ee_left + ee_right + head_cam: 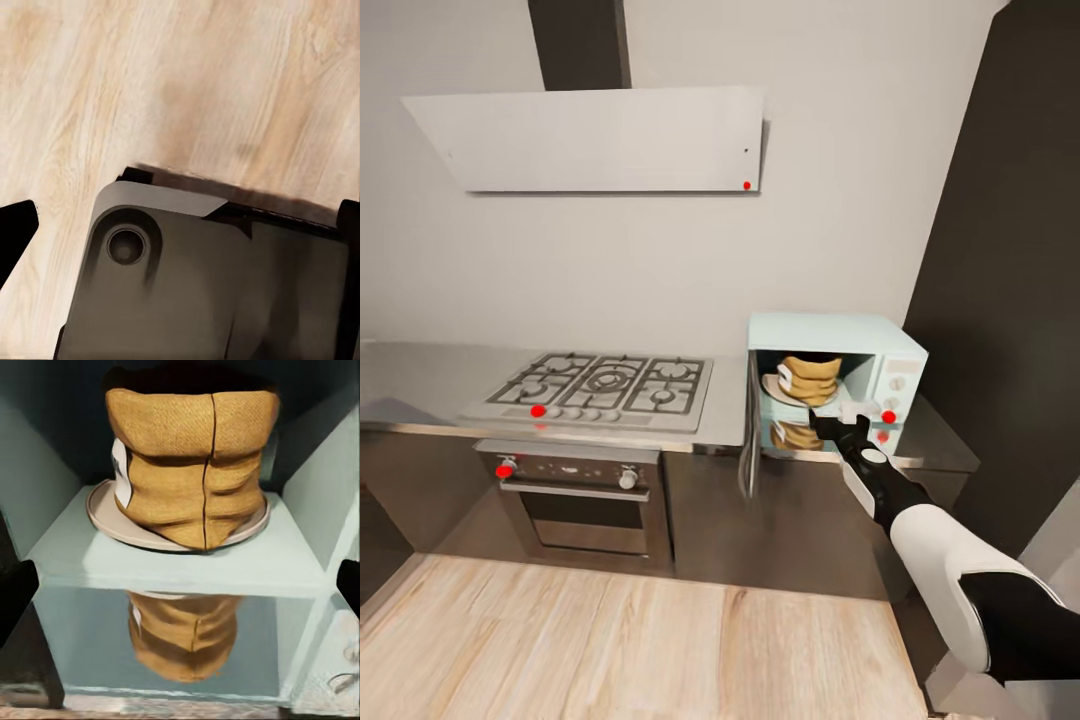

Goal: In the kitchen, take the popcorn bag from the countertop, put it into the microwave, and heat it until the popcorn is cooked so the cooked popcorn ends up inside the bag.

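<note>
Head view had your right gripper (828,418) at center right, spread wide and empty, just outside the open microwave (890,350) where the popcorn bag (809,378) sat on its plate (251,526).

1. No wording, brand or number can be read anywhere in these views.
2. The popcorn bag (191,472), standing on the round plate (101,514) inside the open microwave (895,352), carries a white label (120,472) on its side; the label is turned edge-on and nothing on it can be read.
3. The microwave's control panel (895,395) shows knobs with faint markings, too small to make out.
4. The built-in oven's dark fascia (570,468) bears a small pale mark at its centre, blurred beyond reading.
</note>
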`<state>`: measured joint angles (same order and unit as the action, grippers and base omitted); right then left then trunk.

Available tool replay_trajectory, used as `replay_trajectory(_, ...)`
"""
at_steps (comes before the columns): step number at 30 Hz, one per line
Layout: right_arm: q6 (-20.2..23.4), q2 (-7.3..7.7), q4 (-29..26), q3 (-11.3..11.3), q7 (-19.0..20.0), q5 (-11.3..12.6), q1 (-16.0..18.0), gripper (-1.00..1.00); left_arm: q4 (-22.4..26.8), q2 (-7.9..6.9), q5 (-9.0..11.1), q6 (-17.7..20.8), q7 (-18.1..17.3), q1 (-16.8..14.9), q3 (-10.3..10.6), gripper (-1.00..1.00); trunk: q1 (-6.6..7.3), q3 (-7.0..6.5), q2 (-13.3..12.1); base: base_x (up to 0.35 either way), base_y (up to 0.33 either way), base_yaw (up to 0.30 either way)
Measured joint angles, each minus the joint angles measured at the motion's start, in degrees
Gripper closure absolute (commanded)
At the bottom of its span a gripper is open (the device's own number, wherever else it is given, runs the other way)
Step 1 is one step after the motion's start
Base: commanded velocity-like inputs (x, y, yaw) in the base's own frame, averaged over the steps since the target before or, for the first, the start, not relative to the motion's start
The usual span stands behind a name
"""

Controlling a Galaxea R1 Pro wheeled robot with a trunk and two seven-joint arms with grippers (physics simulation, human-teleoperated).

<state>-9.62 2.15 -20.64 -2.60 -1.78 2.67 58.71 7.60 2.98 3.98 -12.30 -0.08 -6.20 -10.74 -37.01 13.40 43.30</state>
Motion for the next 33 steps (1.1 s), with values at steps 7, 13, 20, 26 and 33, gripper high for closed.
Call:
replay_trajectory(7, -0.14, 0.04, -3.45, -0.07, 0.66, 0.02, -1.11, -1.00, -0.01, 0.00, 0.00, 0.00, 0.00, 0.00, -0.01, -1.00, 0.00, 0.00, 0.01, -0.342, 0.000, 0.000)
replay_trajectory(13, 4.01, 0.57, -26.75, -0.16, 1.05, -0.12, -13.65, -1.00, 0.92, 0.32, -0.19, 0.02, 0.17, -2.47, 0.36, -1.00, 0.03, -0.01, 0.01, -0.128, 0.000, 0.000)
replay_trajectory(20, 18.82, 2.95, -60.20, 0.83, 0.81, 0.00, -35.38, -1.00, 19.52, 3.87, -0.38, 0.93, -0.22, -18.61, 0.71, -1.00, 0.04, 0.00, 0.01, -0.002, 0.000, 0.000)
replay_trajectory(26, 24.04, 6.93, -70.31, 1.55, 1.02, 0.08, -51.25, -1.00, 23.43, 4.20, -0.22, 19.62, 0.09, -37.11, 0.69, -1.00, 0.04, -0.01, 0.01, 0.000, 0.000, 0.000)
replay_trajectory(33, 9.60, 6.59, -64.40, -6.95, 1.10, 0.06, -70.14, -1.00, 23.15, 4.36, -0.31, 28.49, 0.03, -46.38, 0.77, -1.00, 0.04, 0.01, 0.01, 0.000, 0.000, 0.000)
